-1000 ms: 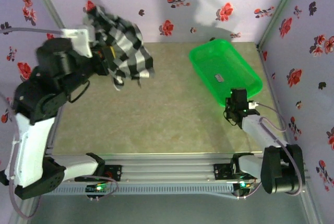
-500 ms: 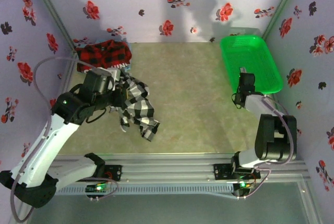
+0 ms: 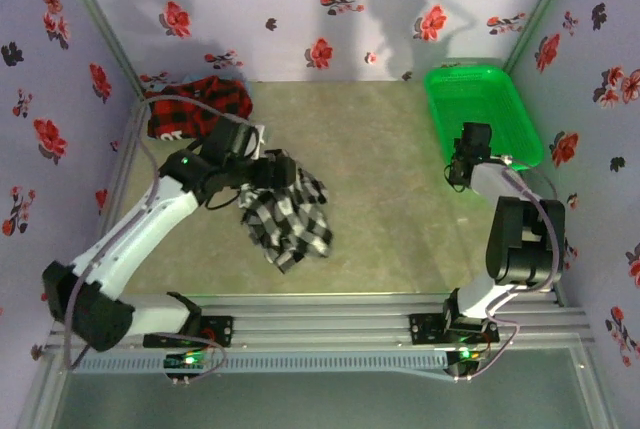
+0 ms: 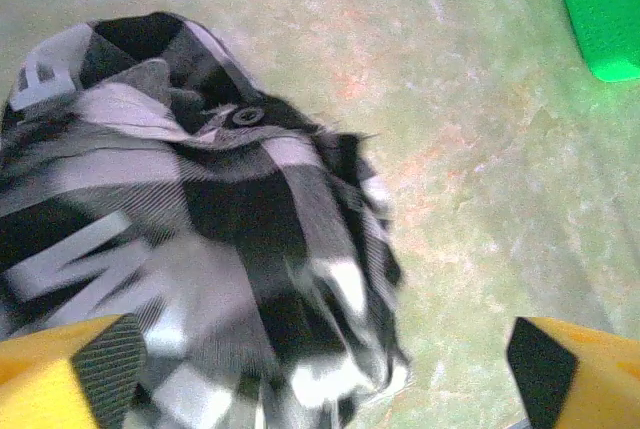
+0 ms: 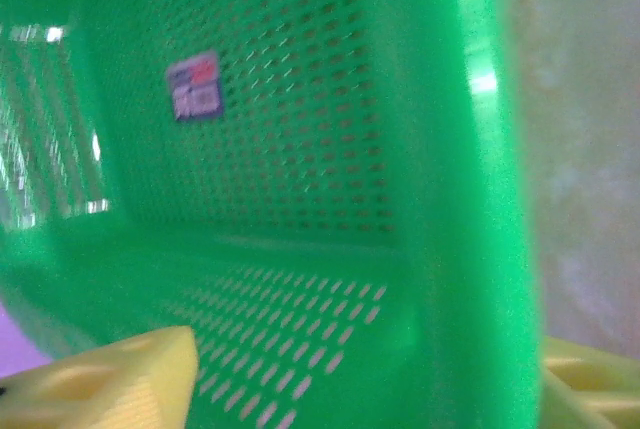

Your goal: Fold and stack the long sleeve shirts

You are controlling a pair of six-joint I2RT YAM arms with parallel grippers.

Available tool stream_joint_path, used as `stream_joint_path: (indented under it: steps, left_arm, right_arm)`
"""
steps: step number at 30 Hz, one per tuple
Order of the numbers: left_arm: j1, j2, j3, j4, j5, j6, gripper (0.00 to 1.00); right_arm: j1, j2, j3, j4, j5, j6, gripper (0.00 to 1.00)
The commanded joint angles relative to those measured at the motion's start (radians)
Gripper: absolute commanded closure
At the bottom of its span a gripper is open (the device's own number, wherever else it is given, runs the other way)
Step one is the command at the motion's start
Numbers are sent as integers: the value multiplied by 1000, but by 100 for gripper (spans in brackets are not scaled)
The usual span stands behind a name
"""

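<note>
Here, nothing is folded: the checked shirt (image 3: 285,214) lies crumpled on the table (image 3: 400,199), the plaid shirt (image 3: 195,109) heaped at its far-left corner. The left gripper (image 4: 320,354) and right gripper (image 5: 360,379) show fingers wide, empty.

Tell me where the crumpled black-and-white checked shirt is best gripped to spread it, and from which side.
Likely the pointed tip of the checked shirt that juts toward the arm bases. It looks thin and flat on the table, clear of the bunched middle, so come straight down on it from the near side.
</note>
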Motion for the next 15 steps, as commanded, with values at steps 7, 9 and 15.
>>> stream_joint_path:
  steps: [7,9,15]
  left_arm:
    - [278,-119,80,-151,108,-20,0]
    - [344,-140,63,-258,120,-2,0]
    - [382,-233,-94,-399,190,-33,0]
  right_arm:
    - [-3,-318,-60,-135,-107,-459,5]
    - [9,-361,-52,-170,-167,-518,1]
    - [243,-408,61,-418,-214,-771,1]
